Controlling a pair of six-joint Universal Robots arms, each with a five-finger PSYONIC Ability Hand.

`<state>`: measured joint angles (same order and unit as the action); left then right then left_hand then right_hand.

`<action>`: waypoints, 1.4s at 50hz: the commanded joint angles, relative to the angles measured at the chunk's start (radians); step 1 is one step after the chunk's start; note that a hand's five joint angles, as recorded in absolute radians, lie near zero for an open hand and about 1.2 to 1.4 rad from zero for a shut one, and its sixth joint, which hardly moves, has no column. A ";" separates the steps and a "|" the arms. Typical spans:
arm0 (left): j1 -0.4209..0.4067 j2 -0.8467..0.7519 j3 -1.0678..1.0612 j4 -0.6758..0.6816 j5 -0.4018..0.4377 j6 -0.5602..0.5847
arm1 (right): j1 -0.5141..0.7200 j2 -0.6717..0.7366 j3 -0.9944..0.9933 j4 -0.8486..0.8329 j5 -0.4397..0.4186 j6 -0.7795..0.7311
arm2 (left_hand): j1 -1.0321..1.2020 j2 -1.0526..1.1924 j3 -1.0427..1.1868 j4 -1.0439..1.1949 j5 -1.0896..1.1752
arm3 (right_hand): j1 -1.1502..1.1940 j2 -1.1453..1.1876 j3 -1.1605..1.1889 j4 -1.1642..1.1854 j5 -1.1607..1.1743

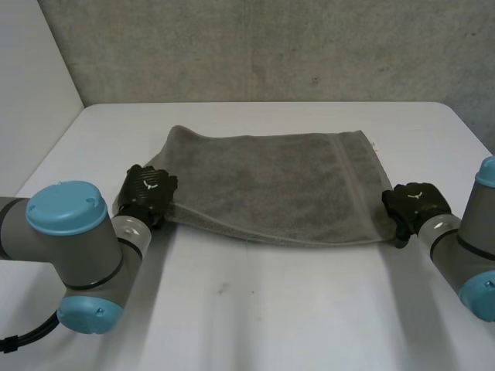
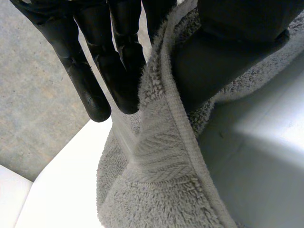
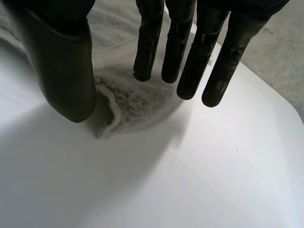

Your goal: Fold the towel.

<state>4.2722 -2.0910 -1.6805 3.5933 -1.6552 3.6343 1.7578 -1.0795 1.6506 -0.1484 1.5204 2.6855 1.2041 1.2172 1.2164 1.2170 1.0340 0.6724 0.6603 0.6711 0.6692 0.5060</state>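
The grey towel (image 1: 271, 182) lies mid-frame; the left hand (image 1: 147, 195) pinches its lower-left corner, while the right hand (image 1: 414, 207), fingers straight over the lower-right corner, should clamp firmly before both lift together.

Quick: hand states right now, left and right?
Left hand: shut on the towel, pinching its edge.
Right hand: open, poised over the towel's corner.

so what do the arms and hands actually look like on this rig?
Left arm and right arm: fat grey cylindrical joints with round light-blue caps and silver wrist ends. Left hand and right hand: matte black, long rounded fingers and a thicker thumb, small white mark on each back.
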 commanded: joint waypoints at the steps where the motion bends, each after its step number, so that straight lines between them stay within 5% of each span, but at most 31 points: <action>1: 0.000 -0.006 0.001 0.004 0.000 0.000 | -0.026 0.021 -0.009 0.007 -0.006 0.002 | 0.192 0.179 0.180 0.179 0.188 | 0.009 0.021 0.010 0.012 0.000; 4: 0.000 -0.006 0.001 0.008 0.000 0.001 | -0.026 0.021 -0.008 0.006 -0.008 0.002 | 0.192 0.179 0.180 0.179 0.188 | 0.067 0.079 0.069 0.070 0.059; 7: 0.000 -0.007 -0.001 0.019 0.000 0.003 | -0.027 0.018 -0.008 0.001 -0.008 0.002 | 0.192 0.179 0.180 0.179 0.188 | 0.337 0.349 0.339 0.341 0.329; 8: 0.000 -0.011 -0.001 0.024 0.000 0.004 | -0.027 0.015 -0.008 0.000 -0.008 0.002 | 0.192 0.179 0.180 0.179 0.188 | 0.660 0.672 0.661 0.663 0.652; 10: 0.000 -0.017 -0.001 0.028 0.000 0.004 | -0.031 0.009 -0.008 -0.002 -0.008 0.002 | 0.192 0.179 0.180 0.179 0.188 | 0.723 0.735 0.725 0.726 0.715; 14: 0.000 -0.040 0.004 0.033 0.000 0.010 | -0.035 -0.048 0.008 -0.005 -0.009 0.005 | 0.184 0.171 0.172 0.171 0.179 | 0.724 0.736 0.725 0.727 0.716; 15: 0.000 -0.049 0.005 0.033 0.000 0.012 | -0.041 -0.077 0.015 -0.010 -0.013 0.005 | -0.069 -0.082 -0.081 -0.082 -0.073 | 0.724 0.736 0.725 0.727 0.716; 21: 0.005 -0.083 0.027 0.027 -0.002 0.015 | -0.086 -0.152 0.029 -0.023 -0.031 0.001 | -0.453 -0.466 -0.465 -0.466 -0.457 | 0.724 0.736 0.725 0.727 0.716; 28: 0.046 -0.086 0.039 0.019 -0.011 0.015 | -0.109 -0.152 0.015 -0.023 -0.032 -0.006 | -0.494 -0.508 -0.507 -0.507 -0.499 | 0.724 0.736 0.725 0.727 0.716; 38: 0.084 -0.084 0.041 0.015 -0.009 0.017 | -0.130 -0.155 0.011 -0.019 -0.032 -0.010 | -0.436 -0.449 -0.448 -0.449 -0.440 | 0.724 0.736 0.725 0.727 0.716; 46: 0.089 -0.060 0.027 -0.025 -0.009 0.020 | -0.124 -0.157 0.014 -0.014 -0.028 -0.010 | -0.172 -0.185 -0.184 -0.184 -0.176 | 0.724 0.736 0.725 0.727 0.716; 48: 0.089 -0.028 0.015 -0.053 -0.006 0.039 | -0.123 -0.160 0.012 -0.010 -0.029 -0.016 | 0.190 0.177 0.178 0.177 0.186 | 0.724 0.736 0.725 0.727 0.716; 51: 0.089 -0.009 0.005 -0.064 0.000 0.056 | -0.123 -0.175 0.012 0.004 -0.031 -0.041 | 0.192 0.179 0.180 0.179 0.188 | 0.724 0.736 0.725 0.727 0.716; 57: 0.095 0.157 -0.056 -0.081 0.003 0.159 | -0.123 -0.255 -0.006 0.093 -0.036 -0.118 | 0.192 0.179 0.180 0.179 0.188 | 0.724 0.736 0.725 0.727 0.716; 61: 0.097 0.369 -0.067 -0.093 0.005 0.216 | -0.126 -0.443 -0.086 0.208 -0.037 -0.156 | 0.192 0.179 0.180 0.179 0.188 | 0.724 0.736 0.725 0.727 0.716; 67: 0.110 0.675 0.019 -0.209 0.006 0.222 | -0.135 -0.606 -0.297 0.409 -0.092 -0.170 | 0.192 0.179 0.180 0.179 0.188 | 0.724 0.736 0.725 0.727 0.716; 70: 0.112 0.704 0.048 -0.252 0.014 0.218 | -0.147 -0.614 -0.354 0.461 -0.109 -0.170 | 0.192 0.179 0.180 0.179 0.188 | 0.724 0.736 0.725 0.727 0.716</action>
<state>4.3759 -1.5638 -1.7143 3.4493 -1.6499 3.8592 1.6291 -1.6145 1.4660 0.1593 1.4594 2.5183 1.1838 1.2162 1.2155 1.2164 1.0198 1.3031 1.3419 1.3374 1.3387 1.1711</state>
